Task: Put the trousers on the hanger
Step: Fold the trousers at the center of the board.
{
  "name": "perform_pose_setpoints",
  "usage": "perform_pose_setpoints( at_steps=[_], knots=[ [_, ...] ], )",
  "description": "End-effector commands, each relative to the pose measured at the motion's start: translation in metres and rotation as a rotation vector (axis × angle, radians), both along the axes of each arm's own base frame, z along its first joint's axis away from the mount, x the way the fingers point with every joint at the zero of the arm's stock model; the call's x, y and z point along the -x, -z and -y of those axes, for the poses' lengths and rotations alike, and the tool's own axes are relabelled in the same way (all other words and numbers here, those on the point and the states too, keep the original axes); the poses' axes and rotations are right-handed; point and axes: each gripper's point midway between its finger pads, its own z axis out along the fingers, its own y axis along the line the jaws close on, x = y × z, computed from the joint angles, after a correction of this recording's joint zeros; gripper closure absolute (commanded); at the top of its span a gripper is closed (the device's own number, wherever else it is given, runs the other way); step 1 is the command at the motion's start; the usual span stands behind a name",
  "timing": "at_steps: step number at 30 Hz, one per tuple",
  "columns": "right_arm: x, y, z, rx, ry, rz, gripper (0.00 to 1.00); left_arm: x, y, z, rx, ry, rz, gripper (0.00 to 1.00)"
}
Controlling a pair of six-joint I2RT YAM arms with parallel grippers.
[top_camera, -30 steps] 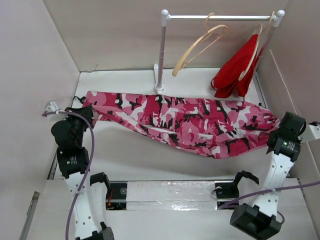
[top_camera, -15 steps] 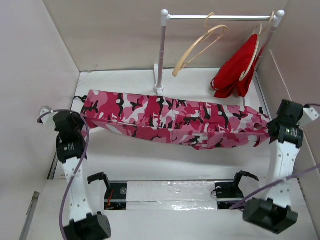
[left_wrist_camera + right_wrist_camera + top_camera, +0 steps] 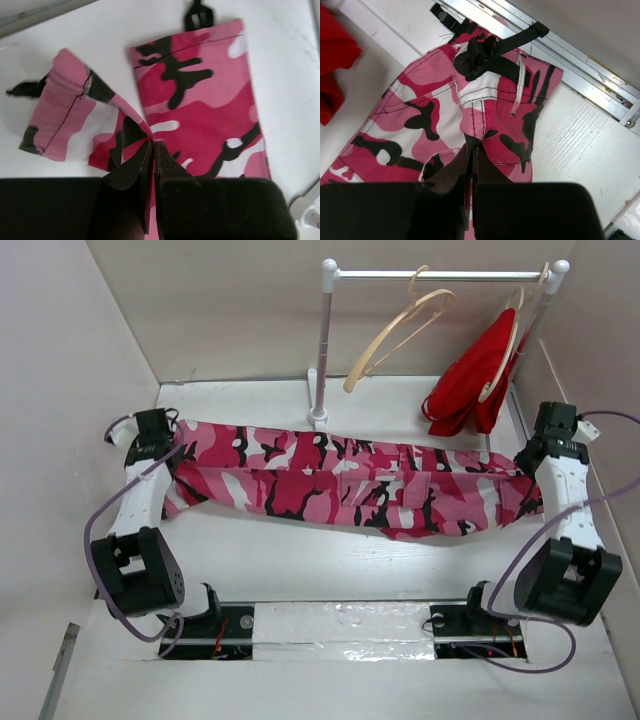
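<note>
The camouflage trousers [image 3: 340,485] are stretched left to right across the table, held up at both ends. My left gripper [image 3: 170,447] is shut on the leg-cuff end [image 3: 150,135]. My right gripper [image 3: 527,468] is shut on the waistband end [image 3: 480,132], beside a black strap and buckle [image 3: 485,50]. The pale wooden hanger [image 3: 395,335] hangs bare on the rail [image 3: 440,275] behind the trousers.
A second hanger carrying a plain red garment [image 3: 475,380] hangs at the rail's right end. The rail's white post [image 3: 322,350] stands just behind the trousers' middle. Walls close in on the left, right and back. A metal strip [image 3: 560,55] runs along the right wall.
The left gripper has come down lower and the right one has moved back towards the rail, carrying the trousers' ends with them. The cloth has stayed in nearly the same place and is pulled flatter and straighter between the grippers.
</note>
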Motion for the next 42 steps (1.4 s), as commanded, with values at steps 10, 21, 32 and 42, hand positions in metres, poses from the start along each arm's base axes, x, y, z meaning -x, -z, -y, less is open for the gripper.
perform_pose_setpoints(
  at_steps=[10,21,32,42],
  knots=[
    [-0.086,-0.037,0.044,0.14,0.017,0.127,1.0,-0.101,-0.077,-0.026,-0.278,-0.047,0.121,1.0],
    [-0.146,-0.008,0.054,0.092,-0.031,0.074,1.0,-0.178,-0.045,-0.025,-0.386,0.023,0.011,1.0],
    [-0.18,0.02,0.044,0.05,-0.066,0.064,0.82,-0.209,-0.013,-0.028,-0.45,0.044,-0.094,0.65],
    [-0.187,-0.046,0.001,-0.126,-0.152,0.366,0.14,-0.178,-0.056,0.004,-0.379,0.097,0.037,0.37]
  ],
)
